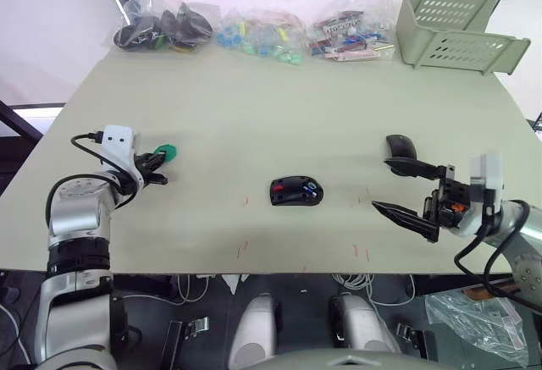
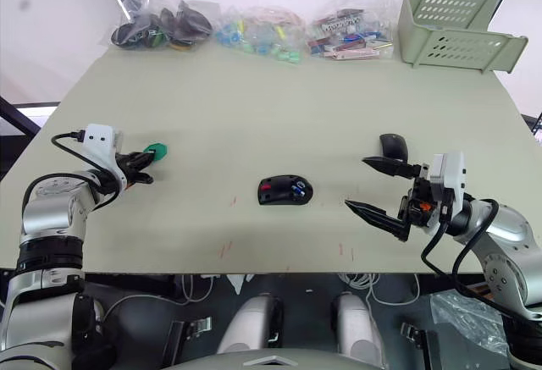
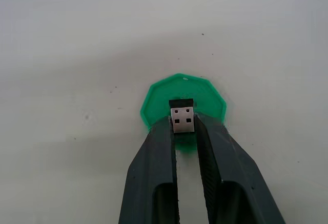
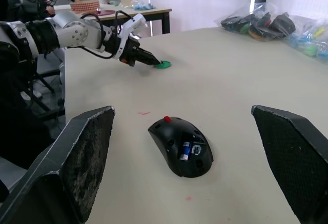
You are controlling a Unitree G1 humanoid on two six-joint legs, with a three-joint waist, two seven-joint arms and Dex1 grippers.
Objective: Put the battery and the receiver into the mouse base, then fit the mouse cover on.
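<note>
The black mouse base [image 1: 296, 190] lies at the table's middle, red inside, with the blue battery [image 1: 311, 189] lying in its compartment. My left gripper [image 1: 157, 167] is at the left, shut on the receiver [image 3: 183, 119], a tiny dark stub with a metallic end. It holds the receiver right over a round green disc [image 3: 184, 98]. The smooth black mouse cover [image 1: 400, 146] rests on the table to the right of the base. My right gripper [image 1: 383, 185] is wide open with nothing in it, just in front of the cover, pointing at the base [image 4: 182, 147].
Clear bags of small parts [image 1: 254, 31] line the table's far edge. A pale green basket [image 1: 453, 31] stands at the back right. Small red marks dot the table around the base. The front table edge runs well nearer to me than both grippers.
</note>
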